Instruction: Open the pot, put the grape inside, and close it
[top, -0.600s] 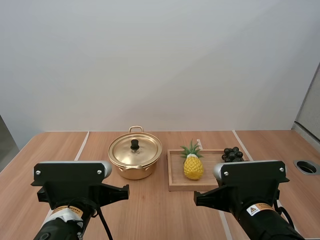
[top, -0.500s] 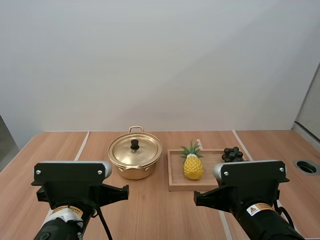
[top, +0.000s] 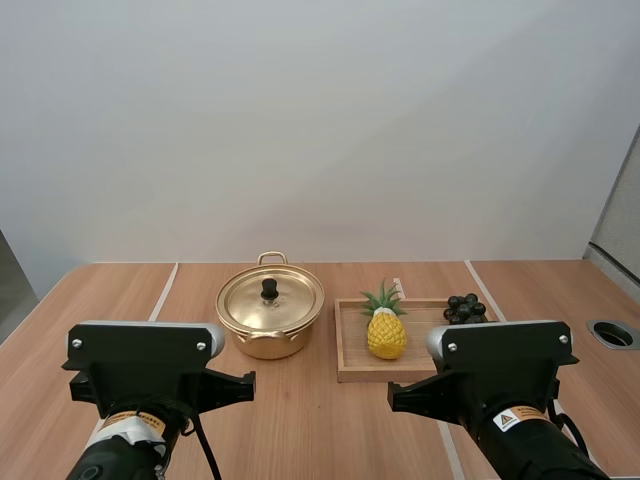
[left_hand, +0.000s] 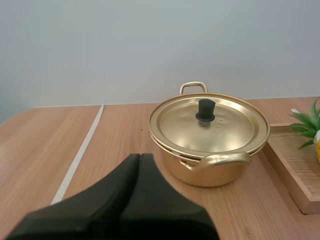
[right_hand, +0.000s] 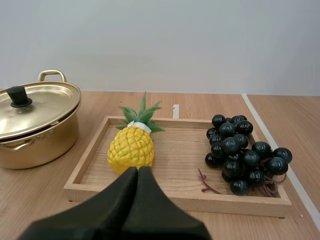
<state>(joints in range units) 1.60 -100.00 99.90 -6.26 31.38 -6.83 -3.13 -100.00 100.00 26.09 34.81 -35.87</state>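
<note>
Left wrist view: left gripper (left_hand: 139, 156) pressed together near round golden pot (left_hand: 220, 172); right wrist view: right gripper (right_hand: 137, 170) likewise, before wooden tray (right_hand: 175, 201), glossy grapes (right_hand: 240, 150).

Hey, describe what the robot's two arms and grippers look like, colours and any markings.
The left arm and right arm each carry a boxy black plate with silver screws, a rounded grey joint at one end, and a round black link bearing a white label with orange warning marks. The left gripper and right gripper have matte black jaws tapering to rounded tips.
</note>
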